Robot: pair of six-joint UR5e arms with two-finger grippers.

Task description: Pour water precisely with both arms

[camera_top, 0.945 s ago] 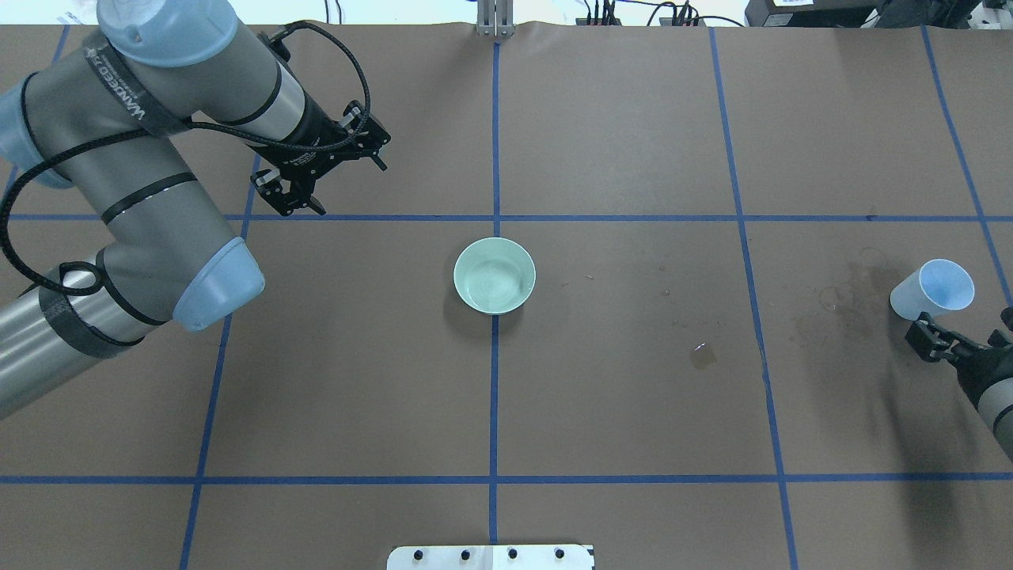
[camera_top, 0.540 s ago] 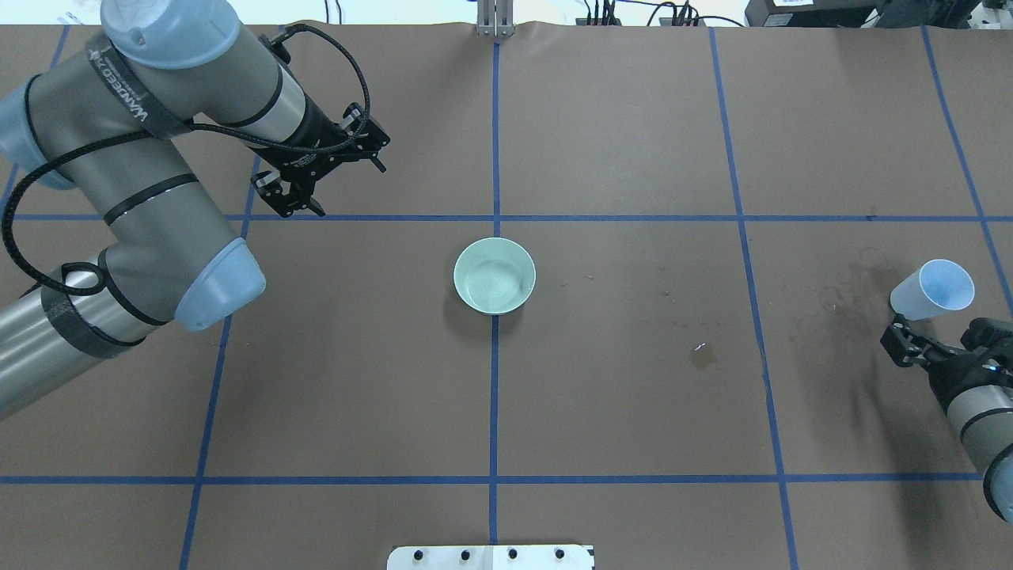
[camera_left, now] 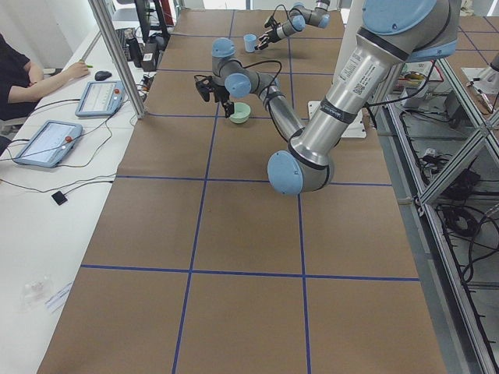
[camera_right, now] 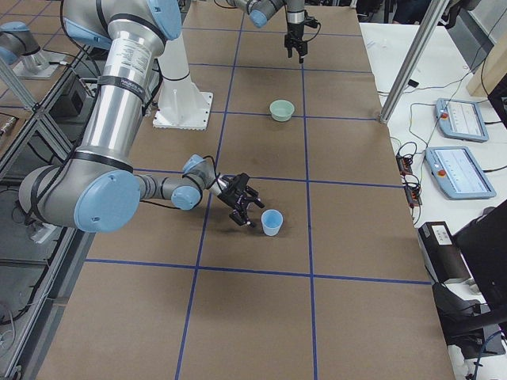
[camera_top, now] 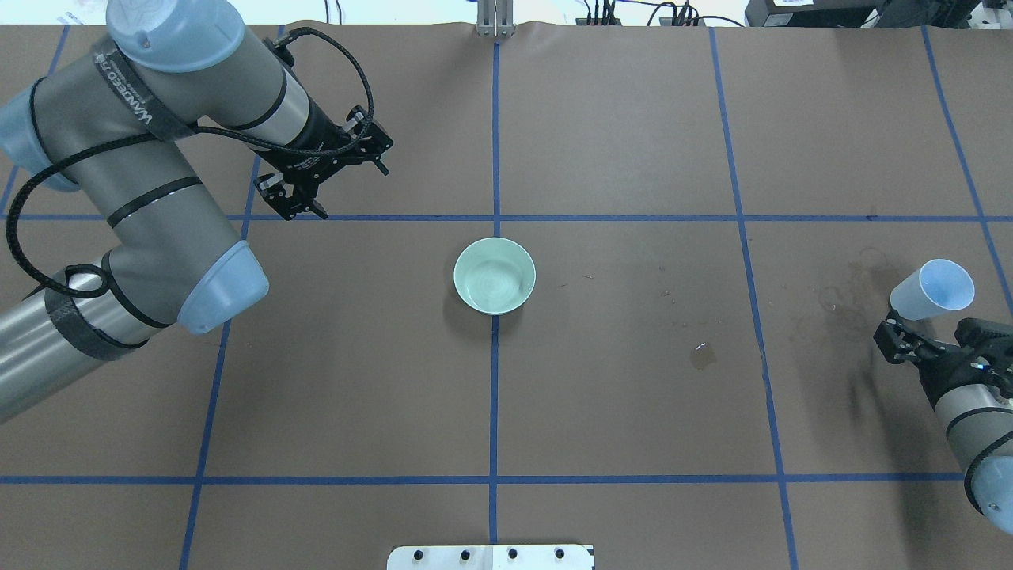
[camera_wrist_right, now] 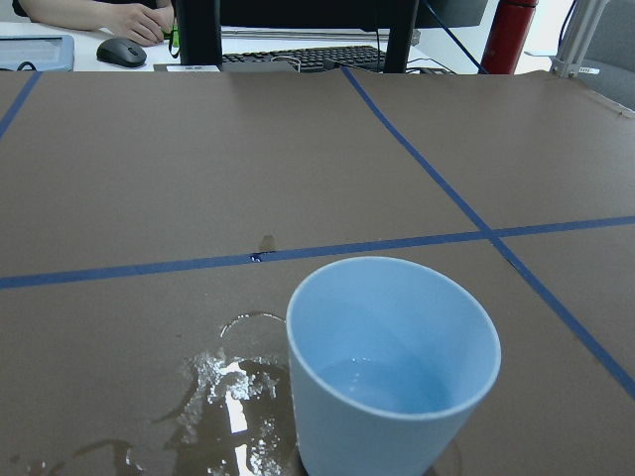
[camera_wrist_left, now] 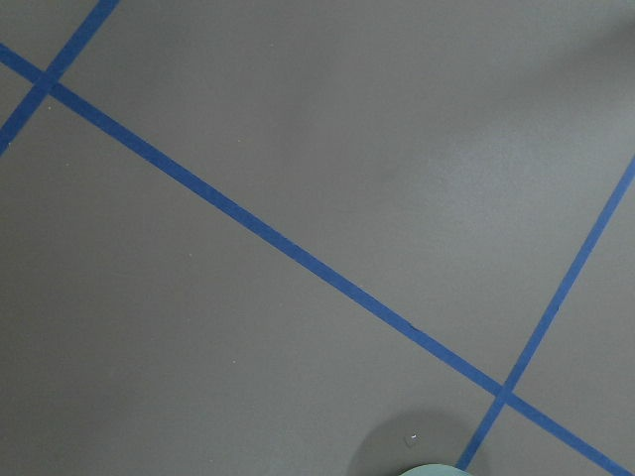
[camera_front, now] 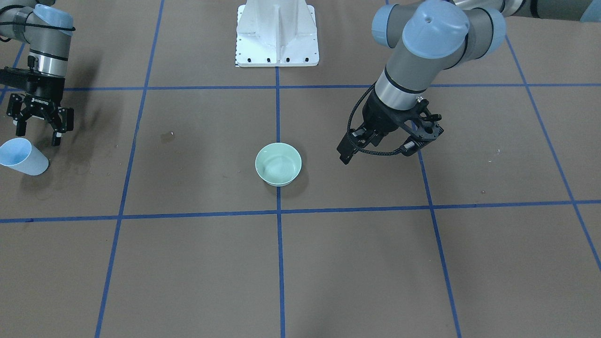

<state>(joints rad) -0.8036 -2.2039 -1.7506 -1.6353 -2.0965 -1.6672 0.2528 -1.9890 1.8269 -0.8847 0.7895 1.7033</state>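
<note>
A light blue cup (camera_top: pixel 934 289) stands at the table's right end and shows close up in the right wrist view (camera_wrist_right: pixel 392 367), with a little water (camera_wrist_right: pixel 382 385) in its bottom. My right gripper (camera_top: pixel 930 336) is open and empty just on the robot's side of the cup (camera_front: pixel 21 157), not touching it; it also shows in the front view (camera_front: pixel 40 127). A pale green bowl (camera_top: pixel 495 275) sits at the table's centre with faint ripples inside. My left gripper (camera_front: pixel 378 150) is open and empty, hovering to the bowl's (camera_front: pixel 278 164) left and beyond it.
Spilled water (camera_wrist_right: pixel 228 387) wets the brown paper beside the cup, with a small puddle (camera_top: pixel 702 355) between cup and bowl. The white pedestal (camera_front: pixel 277 33) stands at the robot's side. Tablets (camera_right: pixel 459 170) and an operator (camera_left: pixel 15 70) are beyond the far edge.
My right gripper has moved a little left and down, and still sits just on the robot's side of the cup. The left arm has shifted only slightly. Cup and bowl have not moved.
</note>
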